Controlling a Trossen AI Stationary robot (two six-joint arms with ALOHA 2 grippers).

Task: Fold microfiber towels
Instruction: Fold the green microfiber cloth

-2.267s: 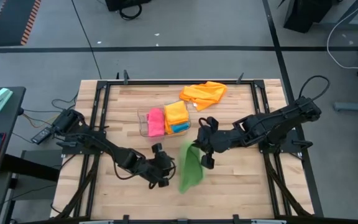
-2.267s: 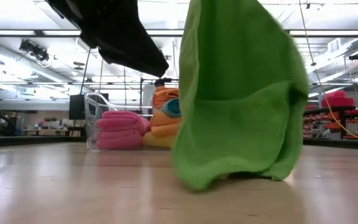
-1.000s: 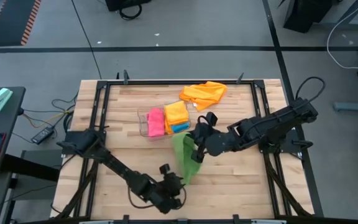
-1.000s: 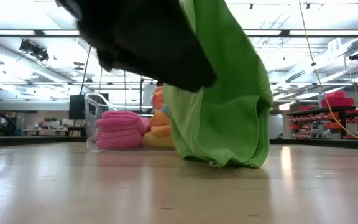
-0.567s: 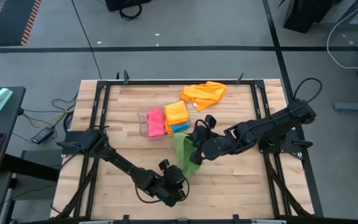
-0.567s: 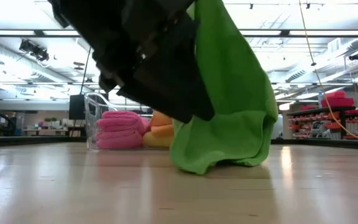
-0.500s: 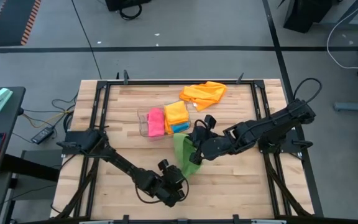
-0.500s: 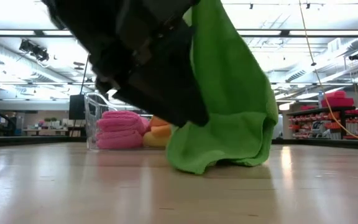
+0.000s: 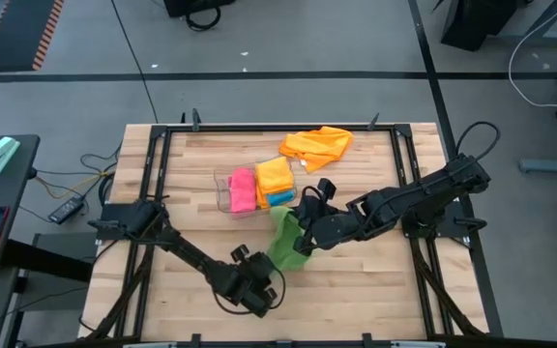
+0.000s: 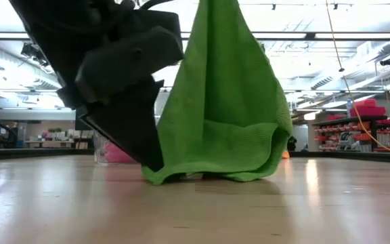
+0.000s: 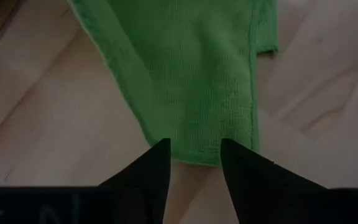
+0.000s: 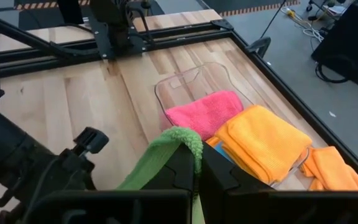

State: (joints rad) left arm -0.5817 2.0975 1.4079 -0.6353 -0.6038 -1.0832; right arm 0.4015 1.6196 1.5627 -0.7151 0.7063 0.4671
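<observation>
The green towel hangs mid-tabletop, just near of the clear bin, its top corner pinched in the right gripper, whose fingers are closed tight on the cloth. From that pinch it drapes down in a cone, and its lower hem rests bunched on the wood tabletop.

The left gripper sits low at the near-left of the towel, fingers part-way apart, with the free lower edge lying right at their tips; none of the cloth is clearly between them, so I judge it is not gripped.

The step in hand looks like taking a second corner so the towel can be spread flat before folding. The next move calls for the left fingers to slide onto that hem and close on one layer only.

The left wrist view shows how the hem meets the finger tips. The low view also shows a finger tip at the towel's lower left corner. The right wrist view shows the pink towel and orange towel already folded in the bin. The high view adds a loose orange towel crumpled at the far edge.
</observation>
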